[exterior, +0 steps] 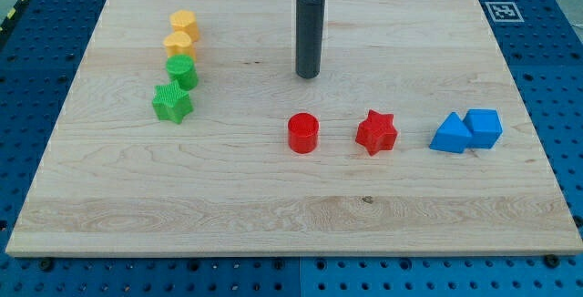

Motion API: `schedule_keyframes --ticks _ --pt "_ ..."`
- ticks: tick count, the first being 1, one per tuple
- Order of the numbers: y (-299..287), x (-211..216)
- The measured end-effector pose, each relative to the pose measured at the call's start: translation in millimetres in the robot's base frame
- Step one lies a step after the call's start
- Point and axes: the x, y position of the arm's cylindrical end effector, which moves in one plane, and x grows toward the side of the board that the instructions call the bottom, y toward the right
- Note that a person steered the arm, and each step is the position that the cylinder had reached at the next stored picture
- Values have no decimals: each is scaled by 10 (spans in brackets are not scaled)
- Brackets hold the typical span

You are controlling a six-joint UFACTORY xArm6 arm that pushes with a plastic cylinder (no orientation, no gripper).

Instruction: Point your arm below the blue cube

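Observation:
The blue cube (484,128) sits on the wooden board (182,197) at the view's right, touching a blue triangular block (450,134) on its left. My tip (308,76) rests on the board near the top middle, far to the left of and above the blue cube. The tip stands behind the red cylinder (302,133) and touches no block.
A red star (376,132) lies between the red cylinder and the blue blocks. At the view's left stand two yellow blocks (183,24) (179,44), a green cylinder-like block (181,71) and a green star (172,103). A marker tag (504,11) sits off the board's top right.

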Motion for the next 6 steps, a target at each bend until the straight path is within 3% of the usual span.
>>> schedule_keyframes --ticks 1,3,5,6 --pt "30 0" --pt "1233 39" --pt "2828 661" --pt "2972 1453"
